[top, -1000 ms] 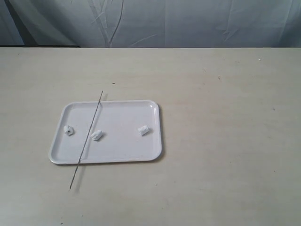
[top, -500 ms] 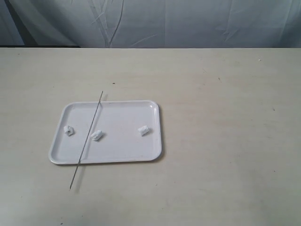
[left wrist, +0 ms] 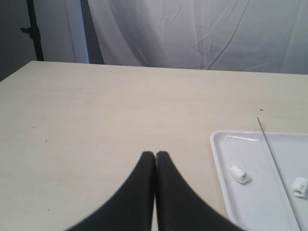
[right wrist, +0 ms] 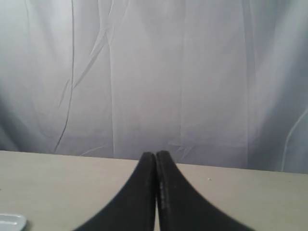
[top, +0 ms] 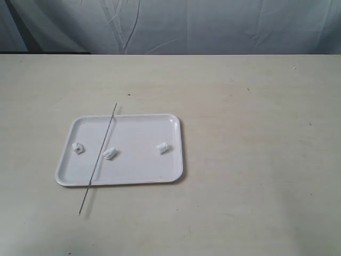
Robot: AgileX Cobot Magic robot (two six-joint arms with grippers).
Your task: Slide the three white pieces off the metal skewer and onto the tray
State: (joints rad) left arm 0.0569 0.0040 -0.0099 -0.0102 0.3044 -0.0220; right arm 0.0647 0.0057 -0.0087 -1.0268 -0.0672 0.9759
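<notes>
The white tray (top: 144, 173) lies left of the table's middle. Three white pieces rest loose on it in a row: one at its left (top: 78, 148), one in the middle (top: 110, 153), one to the right (top: 163, 148). The thin metal skewer (top: 98, 158) lies bare and slanted across the tray's left part, both ends jutting past the rim. Neither arm shows in the exterior view. My left gripper (left wrist: 155, 154) is shut and empty, beside the tray (left wrist: 219, 159), with a piece (left wrist: 239, 174) and the skewer (left wrist: 276, 163) off to one side. My right gripper (right wrist: 155, 155) is shut on nothing, facing the curtain.
The pale table (top: 256, 160) spreads wide to the right of the tray and in front of it. A grey-white curtain (top: 213, 26) hangs behind its far edge. A dark stand (left wrist: 32, 31) rises past the table corner in the left wrist view.
</notes>
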